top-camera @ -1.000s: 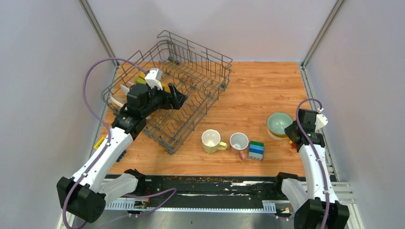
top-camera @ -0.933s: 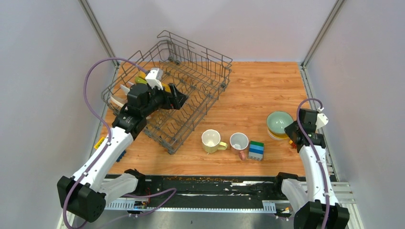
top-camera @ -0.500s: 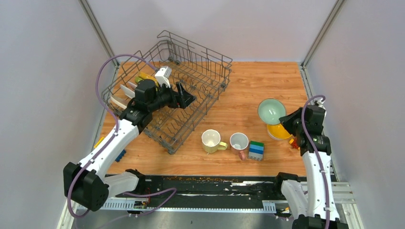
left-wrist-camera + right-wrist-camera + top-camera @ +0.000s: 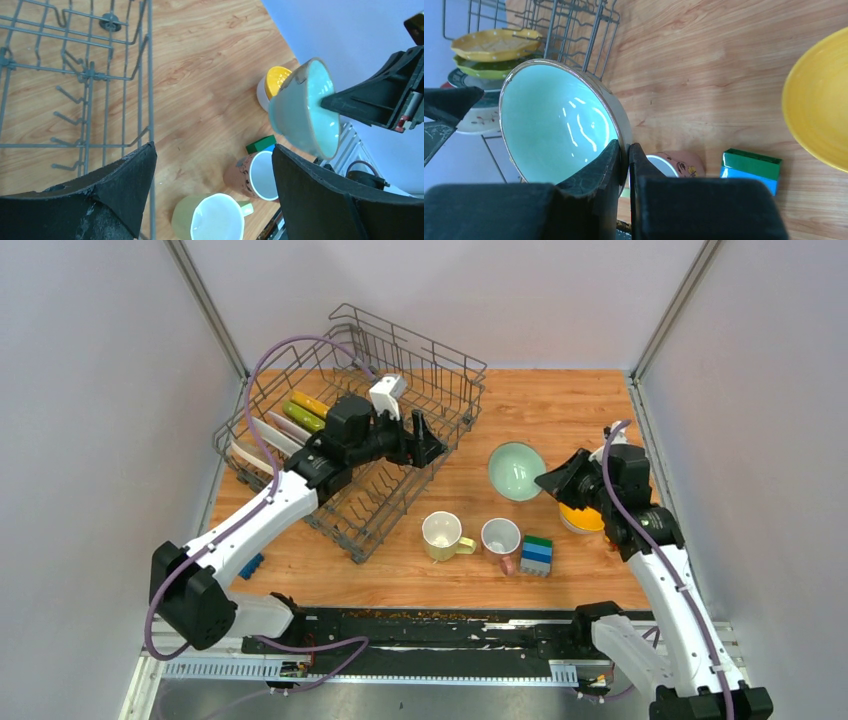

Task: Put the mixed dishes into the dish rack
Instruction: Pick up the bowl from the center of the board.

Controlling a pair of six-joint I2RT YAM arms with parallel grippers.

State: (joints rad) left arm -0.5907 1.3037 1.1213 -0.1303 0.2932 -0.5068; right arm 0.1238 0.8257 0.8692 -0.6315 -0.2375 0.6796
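Observation:
My right gripper is shut on the rim of the pale green bowl, held tilted above the table; it shows large in the right wrist view and in the left wrist view. The yellow-orange bowl stays on the table at the right. The pale yellow mug and the pink-handled mug stand in front of the grey wire dish rack. Several plates stand in the rack's left end. My left gripper is open and empty over the rack's near right side.
Stacked green-blue toy blocks sit right of the pink-handled mug. A small blue block lies at the left edge. Grey walls close in the table on both sides and at the back.
My right gripper lifted the pale green bowl off the yellow-orange bowl and carried it left, tilting it. My left arm swung right across the rack, away from the plates.

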